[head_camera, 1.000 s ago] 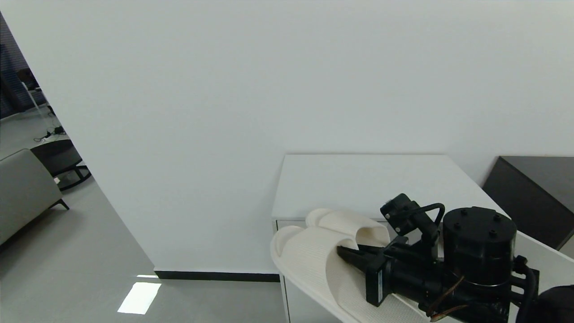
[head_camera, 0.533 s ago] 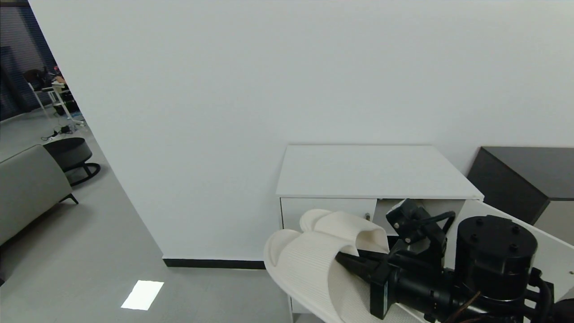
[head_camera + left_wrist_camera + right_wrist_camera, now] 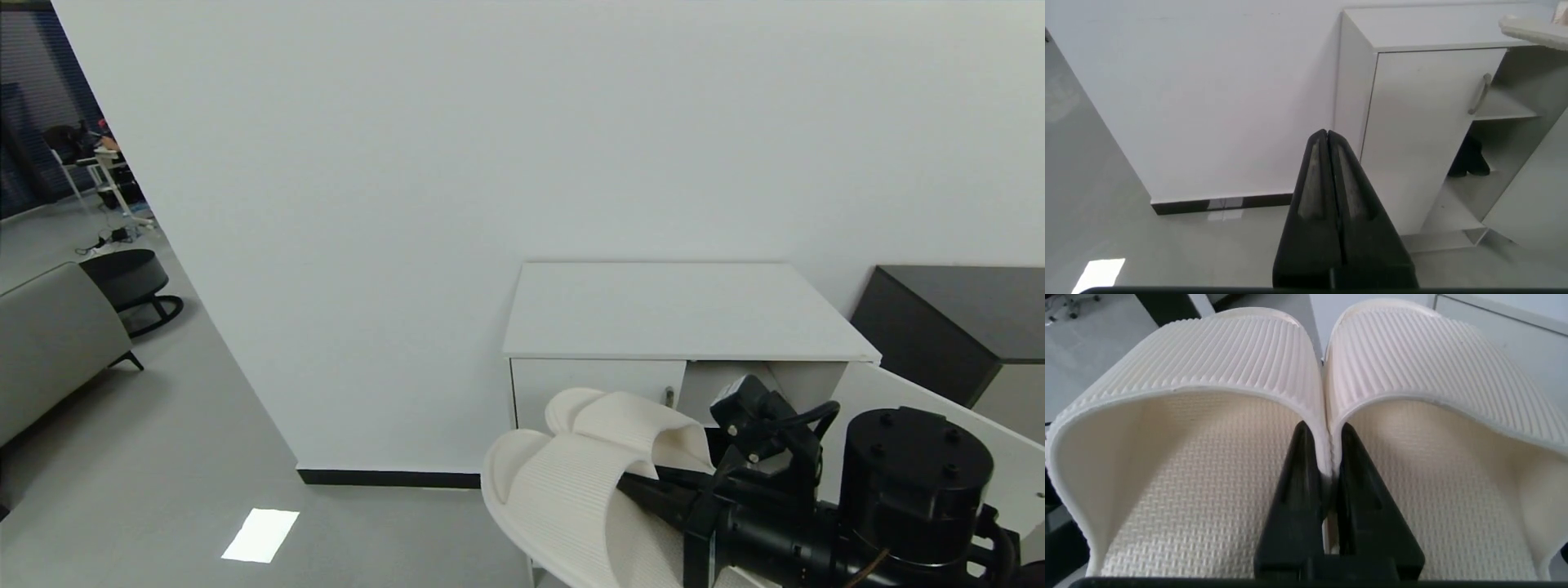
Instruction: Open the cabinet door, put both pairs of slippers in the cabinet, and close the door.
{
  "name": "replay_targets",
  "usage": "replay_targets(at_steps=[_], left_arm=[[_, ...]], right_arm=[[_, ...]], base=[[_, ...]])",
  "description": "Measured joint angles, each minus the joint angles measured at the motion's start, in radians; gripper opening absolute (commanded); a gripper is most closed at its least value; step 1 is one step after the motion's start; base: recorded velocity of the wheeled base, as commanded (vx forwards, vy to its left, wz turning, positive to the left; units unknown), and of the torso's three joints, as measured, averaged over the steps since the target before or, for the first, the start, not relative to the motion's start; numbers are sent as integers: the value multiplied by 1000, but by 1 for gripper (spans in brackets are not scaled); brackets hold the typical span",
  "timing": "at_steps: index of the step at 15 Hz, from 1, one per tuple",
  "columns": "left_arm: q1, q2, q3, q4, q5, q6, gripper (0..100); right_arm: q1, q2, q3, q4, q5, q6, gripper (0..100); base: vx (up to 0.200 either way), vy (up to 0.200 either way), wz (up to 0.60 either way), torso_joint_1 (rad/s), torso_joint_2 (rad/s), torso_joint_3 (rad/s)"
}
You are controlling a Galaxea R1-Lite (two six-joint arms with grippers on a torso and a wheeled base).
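The right hand (image 3: pixel 1327 469) pinches a pair of cream slippers (image 3: pixel 1249 384) by the two inner strap walls, which are squeezed together between its fingers (image 3: pixel 1298 490). In the head view the tip of this hand's near finger is in plain sight at the strap's opening. The slippers (image 3: pixel 563 490) are held in the air in front of the cabinet (image 3: pixel 678 310), toes away from the arm, and their heels run off the bottom edge of the picture. The right arm (image 3: pixel 914 482) comes in low from the near right and lies roughly level.

The left hand (image 3: pixel 1329 188) has its fingers pressed flat together with nothing between them, and it points towards the cabinet's left front corner.

The cabinet's left door (image 3: pixel 1421 139) is shut, with its handle (image 3: pixel 1478 94) at the inner edge. The right door (image 3: pixel 939 425) stands swung open. Inside are white shelves (image 3: pixel 1503 114), and on a lower one sits a dark shape (image 3: pixel 1470 159) too shadowed to identify.

The cabinet stands on a glossy grey floor (image 3: pixel 163 457) against a plain white wall (image 3: pixel 490 147) with a black skirting (image 3: pixel 384 478). A dark unit (image 3: pixel 963 327) sits beside the cabinet on the right. Far off on the left are a grey sofa (image 3: pixel 41 343) and a black round stool (image 3: pixel 131 278).
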Motion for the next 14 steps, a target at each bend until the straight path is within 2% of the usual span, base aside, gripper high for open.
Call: replay_targets(at_steps=[5, 14], left_arm=[[0, 0, 0, 0, 0, 0, 0], [0, 0, 0, 0, 0, 0, 0]], right_arm=[[1, 3, 4, -1, -1, -1, 0], [1, 7, 7, -6, 0, -1, 0]], base=[[0, 0, 0, 0, 0, 0], [0, -200, 0, 2, 1, 2]])
